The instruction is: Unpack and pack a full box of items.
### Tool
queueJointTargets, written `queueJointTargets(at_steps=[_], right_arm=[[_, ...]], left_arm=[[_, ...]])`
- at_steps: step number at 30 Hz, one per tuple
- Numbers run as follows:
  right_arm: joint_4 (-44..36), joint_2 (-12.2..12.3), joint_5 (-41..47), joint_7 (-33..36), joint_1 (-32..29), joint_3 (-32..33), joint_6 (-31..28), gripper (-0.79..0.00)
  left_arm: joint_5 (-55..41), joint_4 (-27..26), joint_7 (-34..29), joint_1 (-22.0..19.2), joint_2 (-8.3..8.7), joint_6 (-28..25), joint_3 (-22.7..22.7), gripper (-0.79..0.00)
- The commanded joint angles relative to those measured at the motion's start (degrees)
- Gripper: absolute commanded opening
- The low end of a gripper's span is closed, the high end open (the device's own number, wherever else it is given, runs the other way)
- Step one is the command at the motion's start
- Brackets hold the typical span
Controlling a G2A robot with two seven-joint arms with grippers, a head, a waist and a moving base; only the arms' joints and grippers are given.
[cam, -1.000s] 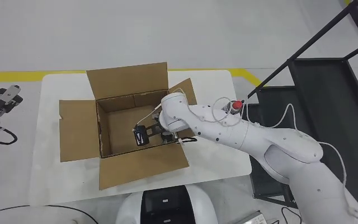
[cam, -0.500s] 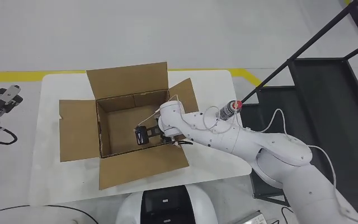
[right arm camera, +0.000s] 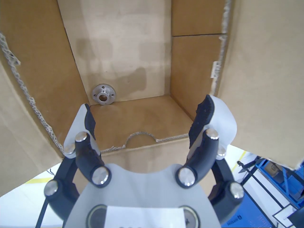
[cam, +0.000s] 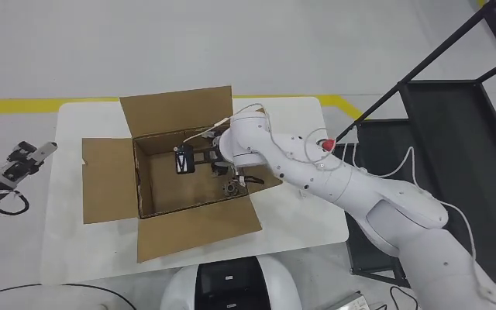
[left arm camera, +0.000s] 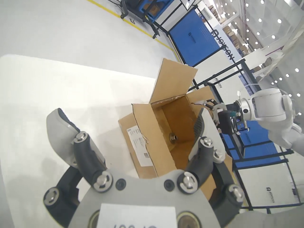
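While the right gripper (right arm camera: 148,110) hangs wide open over the box (cam: 108,180), the metal flange (right arm camera: 103,95) sits in a corner of the box floor, untouched. Left gripper (left arm camera: 129,115) is open too, off beside the table (cam: 294,124).

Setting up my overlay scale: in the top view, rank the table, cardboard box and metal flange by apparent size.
1. table, largest
2. cardboard box, with its flaps spread over much of the table
3. metal flange, tiny on the box floor; it sits farther from the camera, but the difference is plain
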Motion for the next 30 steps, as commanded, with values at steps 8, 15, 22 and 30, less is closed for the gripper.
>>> queueJointTargets(at_steps=[8,15,22,30], right_arm=[[-5.0,3.0,1.7,-3.0,-4.1,8.3,1.5,0.000],[-5.0,3.0,1.7,-3.0,-4.1,8.3,1.5,0.000],[-5.0,3.0,1.7,-3.0,-4.1,8.3,1.5,0.000],[-5.0,3.0,1.7,-3.0,-4.1,8.3,1.5,0.000]], left_arm=[[-12.9,2.9,-13.5,-1.4,-0.30,0.3,1.9,0.000],[-13.6,4.4,-15.1,-2.8,-0.33,-0.5,2.0,0.000],[-12.3,4.8,-13.3,-2.1,-0.40,1.5,1.6,0.000],[-15.9,5.8,-18.9,-3.6,-1.06,5.3,4.9,0.000]])
